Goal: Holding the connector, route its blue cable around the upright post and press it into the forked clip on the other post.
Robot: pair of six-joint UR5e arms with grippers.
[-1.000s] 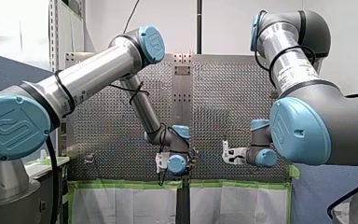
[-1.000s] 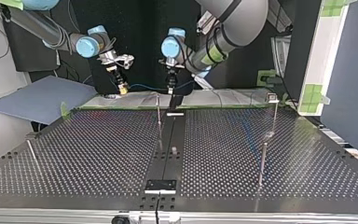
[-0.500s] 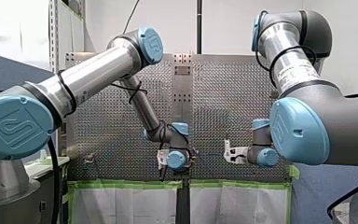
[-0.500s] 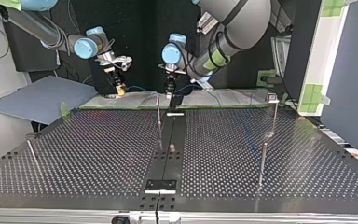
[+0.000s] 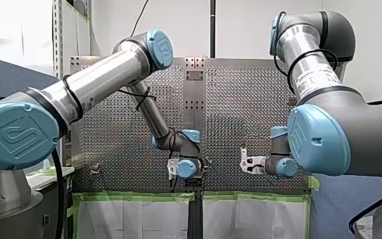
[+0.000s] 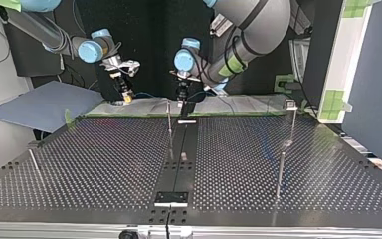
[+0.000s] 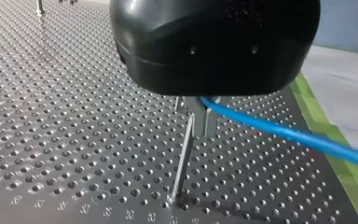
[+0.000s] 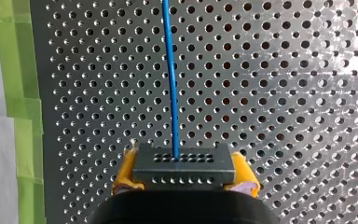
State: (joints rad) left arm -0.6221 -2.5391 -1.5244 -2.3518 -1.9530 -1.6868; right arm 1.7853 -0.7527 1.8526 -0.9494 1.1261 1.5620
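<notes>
My right gripper [image 8: 185,181] points forward, clamping the connector [image 8: 185,165] — blue cable [image 8: 171,84] ahead.

My left arm [image 5: 99,82] and my right arm [image 5: 308,64] are showing silver tubes, grey joints and light-blue caps embossed with a logo, with black cables looping along them. My left gripper [image 7: 203,130] is wearing a rounded black housing behind its metal fingers [image 7: 210,116]. My right gripper [image 8: 184,172] is showing yellow pads [image 8: 123,175].
</notes>
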